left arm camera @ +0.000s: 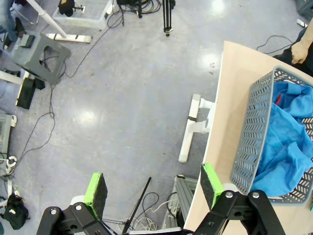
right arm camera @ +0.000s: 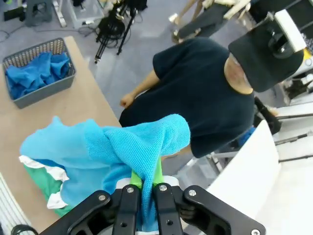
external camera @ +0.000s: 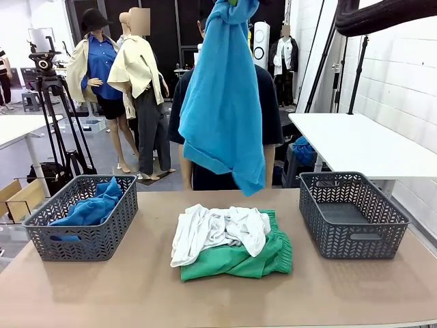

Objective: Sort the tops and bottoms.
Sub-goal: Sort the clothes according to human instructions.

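Right gripper [right arm camera: 145, 180] is clamped on a blue shirt [right arm camera: 98, 147]: its two fingers are drawn close together with a fold of the blue cloth pinched between the green pads [right arm camera: 157, 171]. In the front view this shirt hangs high above the middle of the table [external camera: 136, 294], well clear of it, its loose lower hem dangling in front of a person [external camera: 271, 102] in a dark top who stands at the far side.

Directly under the hanging shirt, a white shirt [external camera: 218, 229] lies crumpled on the table, resting on top of green shorts [external camera: 239, 261]. The shorts stick out from beneath it on the near side and on the robot's right, where the gathered waistband shows.

On the robot's left stands a grey basket [external camera: 82, 240] with a patterned wall. A second blue shirt [external camera: 92, 208] lies bunched inside it, one part rising to the rim at the far right corner. On the robot's right stands a matching grey basket [external camera: 351, 239], its grey bottom showing. Both baskets are well apart from the pile in the middle.

Left gripper [left arm camera: 152, 188] has its fingers spread wide with nothing between them. It hangs beside the table's outer edge, over the grey floor [left arm camera: 122, 98], near the left basket, whose blue shirt shows over the rim in the left wrist view.
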Tool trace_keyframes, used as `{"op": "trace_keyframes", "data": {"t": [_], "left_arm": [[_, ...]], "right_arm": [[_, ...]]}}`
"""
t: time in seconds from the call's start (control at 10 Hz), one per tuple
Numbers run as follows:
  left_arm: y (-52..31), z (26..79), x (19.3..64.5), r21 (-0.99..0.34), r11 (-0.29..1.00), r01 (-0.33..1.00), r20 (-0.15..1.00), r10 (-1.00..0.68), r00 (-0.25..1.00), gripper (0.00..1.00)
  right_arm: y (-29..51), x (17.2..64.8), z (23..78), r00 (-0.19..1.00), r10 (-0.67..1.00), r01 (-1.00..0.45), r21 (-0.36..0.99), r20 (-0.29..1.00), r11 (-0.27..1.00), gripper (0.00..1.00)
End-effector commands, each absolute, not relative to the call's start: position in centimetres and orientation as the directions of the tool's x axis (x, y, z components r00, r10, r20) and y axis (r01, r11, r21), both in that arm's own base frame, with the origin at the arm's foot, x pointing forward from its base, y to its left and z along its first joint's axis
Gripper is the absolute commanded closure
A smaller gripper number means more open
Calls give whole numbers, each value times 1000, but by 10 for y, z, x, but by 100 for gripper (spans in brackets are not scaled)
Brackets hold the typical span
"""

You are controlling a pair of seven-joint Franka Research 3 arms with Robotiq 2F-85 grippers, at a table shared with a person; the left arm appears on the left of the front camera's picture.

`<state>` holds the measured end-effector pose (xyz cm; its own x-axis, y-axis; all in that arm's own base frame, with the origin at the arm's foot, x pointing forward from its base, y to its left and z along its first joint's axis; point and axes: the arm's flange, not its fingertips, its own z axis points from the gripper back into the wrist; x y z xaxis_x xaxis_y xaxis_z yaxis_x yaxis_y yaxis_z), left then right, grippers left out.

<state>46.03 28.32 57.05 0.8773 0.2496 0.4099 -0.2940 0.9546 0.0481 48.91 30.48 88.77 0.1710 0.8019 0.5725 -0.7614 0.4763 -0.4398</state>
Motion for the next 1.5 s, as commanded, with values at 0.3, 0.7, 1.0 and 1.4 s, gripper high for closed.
{"op": "trace_keyframes", "data": {"t": [0.3,0.7,1.0,1.4], "left_arm": [[285,571,459,54,957,-285,411,239,880,0],[285,571,459,54,957,-285,411,239,880,0],[285,571,459,54,957,-285,411,239,880,0],[285,571,459,54,957,-285,411,239,880,0]], "right_arm": [[304,486,891,144,806,-761,-456,575,461,100],[304,486,891,144,806,-761,-456,575,461,100],[304,486,891,144,806,-761,-456,575,461,100],[304,486,891,144,806,-761,-456,575,461,100]]}}
